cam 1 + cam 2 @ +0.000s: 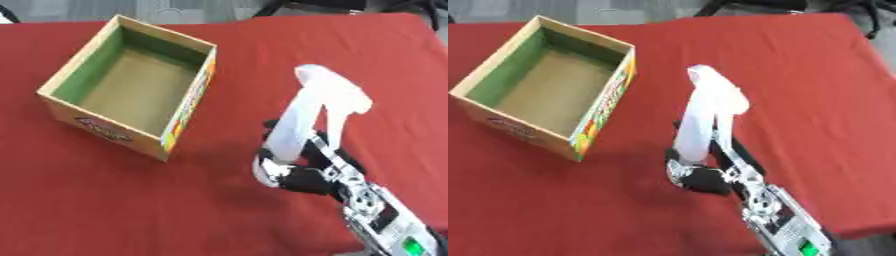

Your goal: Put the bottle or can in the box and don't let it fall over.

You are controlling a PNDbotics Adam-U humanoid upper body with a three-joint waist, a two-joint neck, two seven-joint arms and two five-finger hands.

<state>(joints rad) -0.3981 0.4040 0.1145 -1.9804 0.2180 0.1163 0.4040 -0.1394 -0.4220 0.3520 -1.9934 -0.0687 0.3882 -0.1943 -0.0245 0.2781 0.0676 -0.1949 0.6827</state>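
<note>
A white spray bottle (313,107) with a trigger head is held tilted over the red table, right of centre. My right hand (302,172) comes in from the lower right, its fingers and thumb curled round the bottle's lower body. An open cardboard box (131,85), green inside its walls and printed on the outside, sits at the upper left, well apart from the bottle. The box holds nothing. My left hand shows in no view.
The red cloth (105,210) covers the whole table, with bare cloth between box and bottle and along the front. The table's far edge (710,15) meets a grey floor, where dark chair legs stand.
</note>
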